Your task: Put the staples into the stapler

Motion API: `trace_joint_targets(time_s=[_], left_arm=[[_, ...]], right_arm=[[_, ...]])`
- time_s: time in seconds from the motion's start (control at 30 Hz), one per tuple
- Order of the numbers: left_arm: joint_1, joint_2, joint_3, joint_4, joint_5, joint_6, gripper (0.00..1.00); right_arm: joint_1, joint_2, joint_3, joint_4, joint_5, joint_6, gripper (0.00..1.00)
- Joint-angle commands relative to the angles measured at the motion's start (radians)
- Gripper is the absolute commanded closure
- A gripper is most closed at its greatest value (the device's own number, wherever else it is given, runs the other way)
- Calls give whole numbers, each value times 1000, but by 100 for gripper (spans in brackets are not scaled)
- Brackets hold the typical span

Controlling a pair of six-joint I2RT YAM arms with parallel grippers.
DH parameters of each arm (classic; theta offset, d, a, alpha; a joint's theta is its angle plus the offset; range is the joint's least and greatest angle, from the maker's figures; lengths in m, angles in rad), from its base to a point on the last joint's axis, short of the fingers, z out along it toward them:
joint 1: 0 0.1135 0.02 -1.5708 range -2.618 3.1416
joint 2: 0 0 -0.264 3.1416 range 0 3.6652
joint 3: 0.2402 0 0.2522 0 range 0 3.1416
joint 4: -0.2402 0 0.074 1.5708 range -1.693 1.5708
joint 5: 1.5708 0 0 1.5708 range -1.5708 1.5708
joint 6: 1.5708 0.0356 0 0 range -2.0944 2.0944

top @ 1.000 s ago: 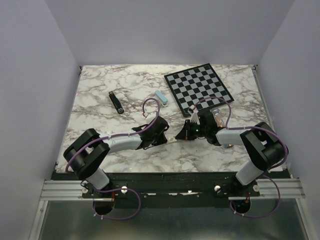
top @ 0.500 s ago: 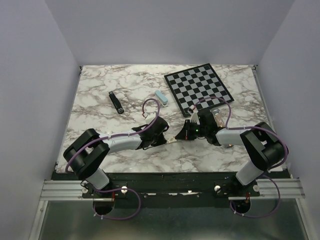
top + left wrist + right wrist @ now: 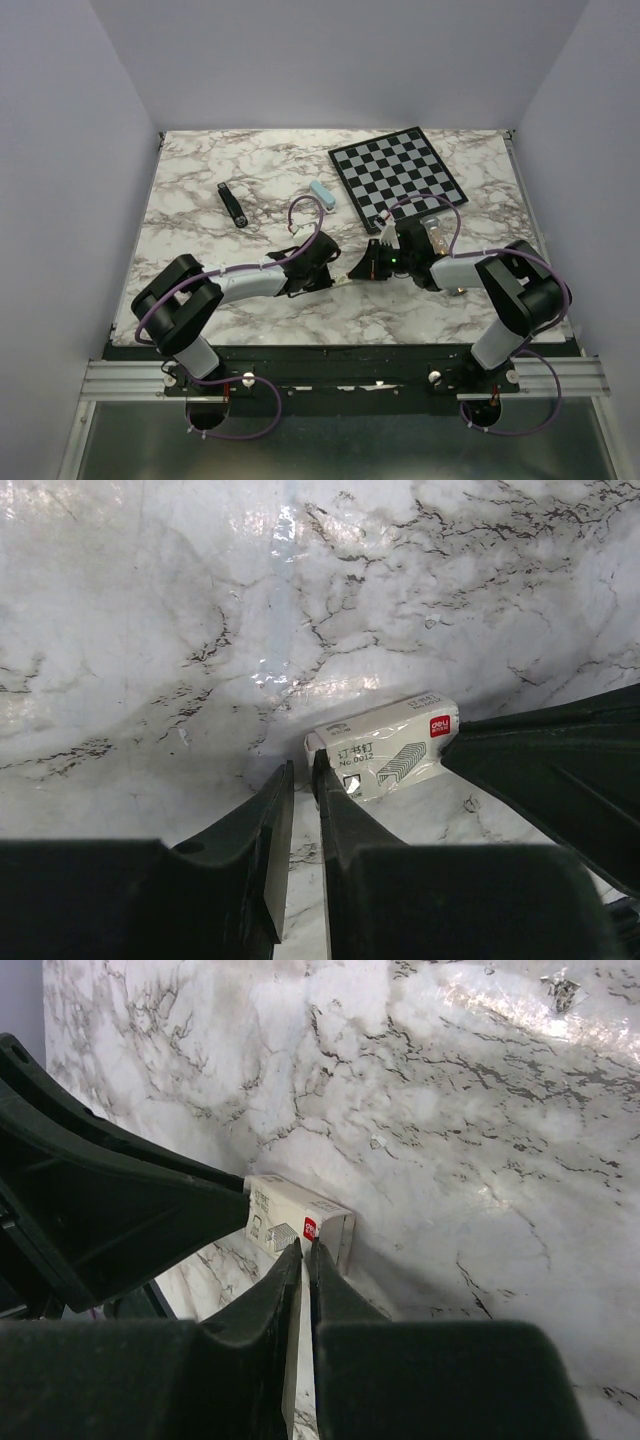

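Evidently opening the little box (image 3: pixel 385 750) mid-frame on the counter (image 3: pixel 200 180): left fingers (image 3: pixel 345 840) and right fingers (image 3: pixel 260 1305), each nearly together, seem to nip its opposite ends. Next, draw the staples out; the stapler (image 3: pixel 232 206) waits upper left.

The slim black stapler (image 3: pixel 232 207) is seen lying flat and diagonally on the far left part of the marble table (image 3: pixel 200 170), with the small pale silver-grey staples (image 3: pixel 320 193) laid well apart to its right.

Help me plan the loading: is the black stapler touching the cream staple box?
Apart. Top view shows open table between the stapler and the staple box.
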Motion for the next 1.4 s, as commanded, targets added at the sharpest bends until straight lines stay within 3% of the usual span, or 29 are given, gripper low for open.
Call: trace_joint_targets(time_s=[0.0, 0.4, 0.57, 0.63, 0.9, 1.2, 1.27, 1.3, 1.37], left_arm=[[-8, 19, 28, 20, 40, 8, 76], [-8, 24, 27, 37, 57, 7, 83], [-8, 10, 19, 37, 45, -1, 100], [-8, -1, 14, 25, 32, -1, 100], [-8, -25, 21, -42, -20, 24, 100], [-6, -41, 18, -53, -31, 33, 100], [-5, -36, 18, -50, -27, 30, 100], [-5, -35, 19, -46, -26, 30, 100], [-6, -30, 19, -42, -18, 28, 100]], right_arm=[[4, 33, -7, 51, -66, 13, 84], [4, 53, -1, 62, -83, 21, 85], [4, 37, -7, 52, -61, 19, 95], [2, 19, -8, 40, -37, 6, 99], [-5, -42, -17, -38, 62, -13, 99], [-19, -61, -27, -37, 53, -13, 99], [-19, -58, -33, -9, 33, -7, 95], [-19, -58, -37, 2, 23, 2, 86], [-19, -49, -43, 29, -6, 7, 77]])
